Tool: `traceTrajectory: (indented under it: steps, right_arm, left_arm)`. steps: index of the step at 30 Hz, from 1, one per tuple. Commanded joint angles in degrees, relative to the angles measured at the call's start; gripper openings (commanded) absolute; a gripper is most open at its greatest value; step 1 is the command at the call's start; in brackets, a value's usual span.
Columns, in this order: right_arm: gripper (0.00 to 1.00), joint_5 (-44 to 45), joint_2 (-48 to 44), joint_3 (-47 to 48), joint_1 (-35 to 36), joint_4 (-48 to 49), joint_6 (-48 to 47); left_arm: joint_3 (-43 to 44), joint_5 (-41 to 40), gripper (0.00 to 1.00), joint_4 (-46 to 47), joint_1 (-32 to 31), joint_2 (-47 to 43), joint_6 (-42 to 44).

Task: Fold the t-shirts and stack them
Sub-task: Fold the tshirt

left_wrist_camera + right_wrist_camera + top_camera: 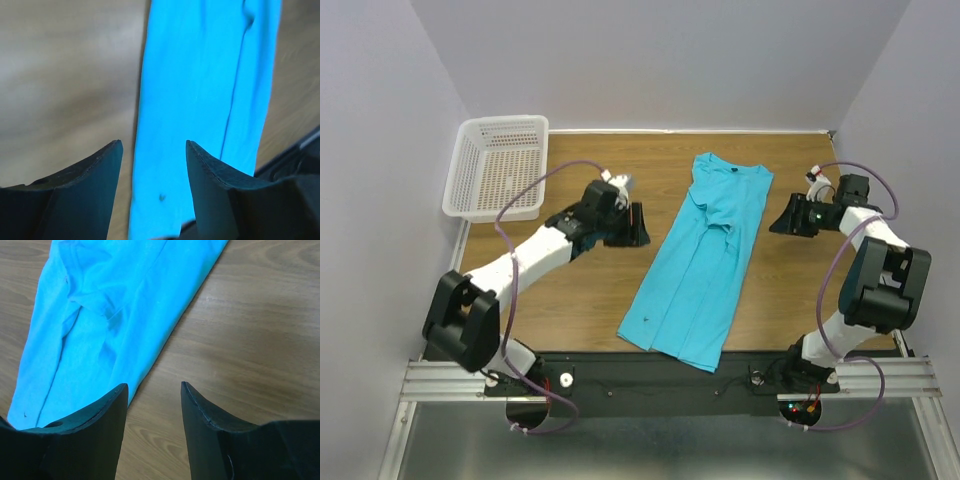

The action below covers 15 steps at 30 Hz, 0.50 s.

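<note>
Soft turquoise cloth t-shirt [705, 265], folded to a long strip, lies mid wooden table [570, 300]; white plastic mesh basket [505, 121] far left; left pincer [640, 225] and right pincer [781, 218] flank the shirt, both wide, empty

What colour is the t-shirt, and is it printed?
The t-shirt is plain turquoise-blue with no print visible. It shows best in the top external view.

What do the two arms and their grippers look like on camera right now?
The left arm and right arm both have white links with bulky black joint housings. A thin purplish cable loops loosely off each. The left gripper and right gripper each have two matte black, wedge-shaped fingers.
</note>
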Motion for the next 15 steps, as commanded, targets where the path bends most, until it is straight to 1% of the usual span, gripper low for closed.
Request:
traceTrajectory:
  steps: [1, 2, 3, 4, 5, 6, 8, 9, 11, 12, 14, 15]
  right_arm:
    - [0.52, -2.78, 5.06, 5.90, -0.27, 1.70, 0.22]
    - [0.52, -2.61, 6.20, 6.95, -0.27, 1.70, 0.66]
    - [0.52, -2.61, 8.65, 8.18, -0.27, 2.31, 1.88]
    - [0.52, -2.52, 9.98, 10.63, -0.27, 2.66, 2.76]
    - [0.52, -2.52, 11.12, 12.05, -0.18, 3.01, 3.73]
    - [0.52, -1.91, 12.61, 13.28, 0.34, 3.71, 5.83]
    - [0.52, -0.77, 16.48, 17.48, 1.22, 4.16, 7.69]
    - [0.52, 0.89, 17.54, 18.64, 2.18, 4.94, 9.17]
    - [0.52, 3.62, 21.06, 22.60, 3.33, 5.74, 12.34]
    - [0.53, 6.24, 22.02, 23.83, 3.77, 7.48, 15.14]
    - [0.53, 8.89, 25.10, 27.69, 3.78, 9.60, 18.14]
    - [0.54, 12.39, 26.50, 29.36, 3.78, 10.30, 20.85]
  left_arm:
    - [10.78, 4.34, 0.64, 8.39, 5.04, 10.51, 5.01]
    - [16.11, 5.67, 0.64, 9.28, 5.83, 16.46, 5.54]
    - [19.13, 6.90, 0.64, 10.33, 6.89, 19.56, 6.07]
    - [22.20, 9.00, 0.64, 10.60, 7.16, 25.60, 6.51]
    - [25.36, 9.37, 0.64, 10.60, 7.34, 28.27, 6.69]
    - [31.31, 10.15, 0.64, 10.69, 7.51, 30.99, 7.04]
    - [36.53, 12.09, 0.64, 10.60, 7.69, 37.48, 7.21]
    - [40.73, 12.53, 0.64, 10.60, 7.78, 39.26, 7.21]
    - [44.10, 14.11, 0.64, 10.69, 8.30, 44.17, 6.69]
    - [47.34, 15.51, 0.64, 10.69, 8.48, 45.68, 6.17]
    - [49.73, 16.49, 0.64, 10.61, 9.09, 48.77, 5.46]
    - [51.05, 16.92, 0.64, 10.87, 9.18, 49.47, 5.20]
